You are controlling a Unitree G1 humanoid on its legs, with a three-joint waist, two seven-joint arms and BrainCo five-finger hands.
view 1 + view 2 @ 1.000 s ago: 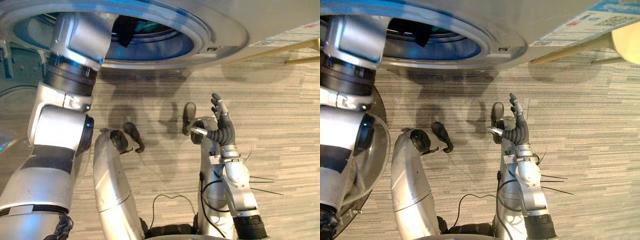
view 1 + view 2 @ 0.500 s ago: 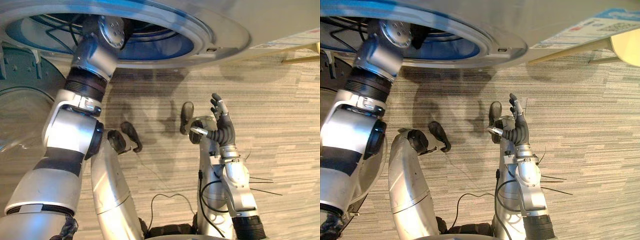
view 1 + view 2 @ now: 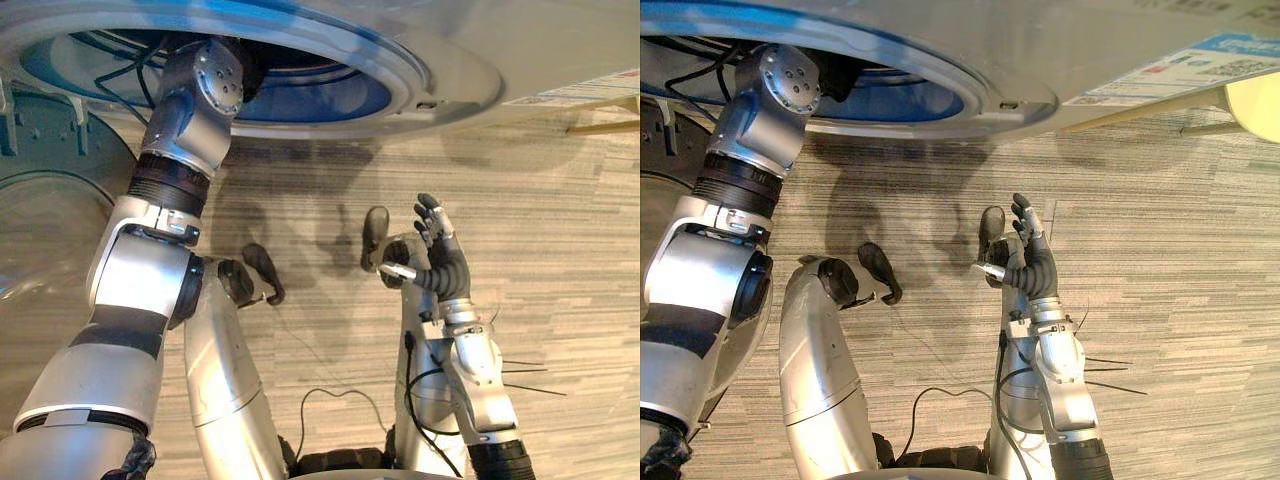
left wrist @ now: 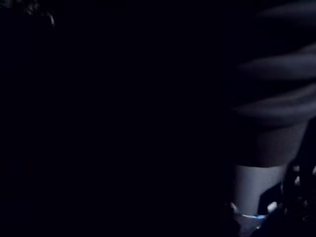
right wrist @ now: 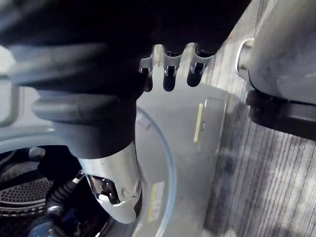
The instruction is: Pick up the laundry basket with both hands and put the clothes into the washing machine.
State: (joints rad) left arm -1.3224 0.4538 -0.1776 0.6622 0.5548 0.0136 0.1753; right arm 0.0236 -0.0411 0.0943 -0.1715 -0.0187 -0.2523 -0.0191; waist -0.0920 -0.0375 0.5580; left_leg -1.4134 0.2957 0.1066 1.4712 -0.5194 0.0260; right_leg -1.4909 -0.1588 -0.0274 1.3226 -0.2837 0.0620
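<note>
Left arm (image 3: 170, 150) swung rightward, deeper into washing machine (image 3: 330, 95), right hand (image 3: 441, 262) barely moved

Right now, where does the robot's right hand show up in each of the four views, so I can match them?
Left eye view: right hand right of centre, upright and open above the carpet.
Right eye view: same hand, just right of centre.
Right wrist view: its fingers in a row, pointing toward the machine.
Left wrist view: too dark to tell.
Shared landmark: the washing machine opening, also at and.
</note>
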